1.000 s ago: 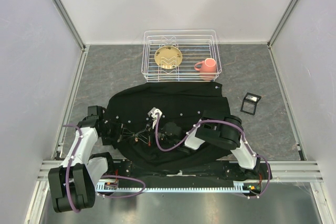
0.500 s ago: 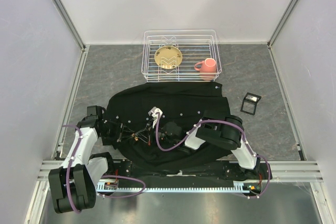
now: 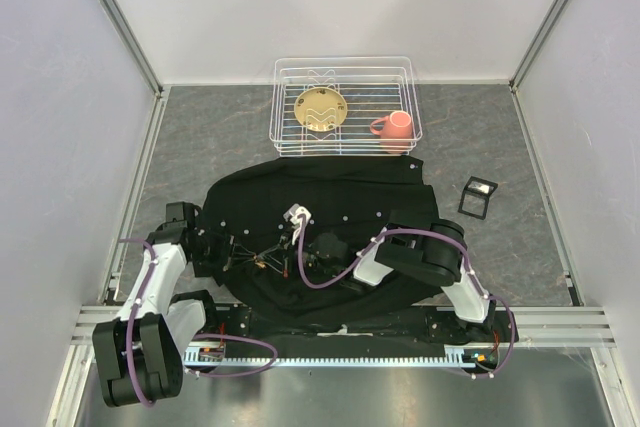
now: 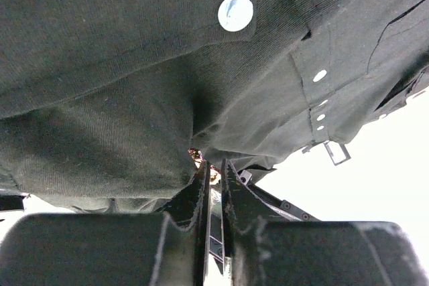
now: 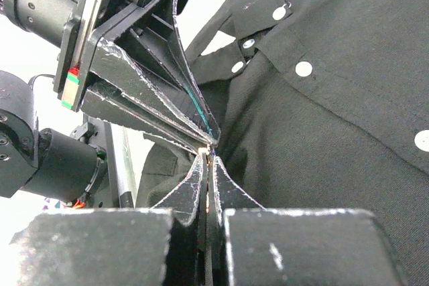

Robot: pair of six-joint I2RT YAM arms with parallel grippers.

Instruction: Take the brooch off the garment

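The tiny golden-looking brooch (image 4: 196, 156) shows only as a speck in the left wrist view. It sits at the very tips of the left gripper (image 4: 213, 165), against a fold near the front middle of the large black button-up shirt (image 3: 340, 192). Its shape is too small to make out. It glints gold with a touch of red, unlike the round white buttons (image 4: 235, 12) along the placket.

Over the last 1 second almost nothing has changed from above: both arms stay tip to tip over the cloth. I judge the pin is being worked loose but is not yet freed, since cloth bunches right at the speck.

The left gripper's fingers are pinched together on the brooch, with only a slit between them. The right gripper (image 5: 207, 159) is closed too, its tips touching the left's; whether it pinches cloth or pin I cannot tell.

Farther back on the grey table (image 3: 200, 147), a white wire rack (image 3: 345, 65) holds a golden dish (image 3: 320, 110) and a pink mug (image 3: 397, 127). A small black frame (image 3: 477, 195) lies to the right.
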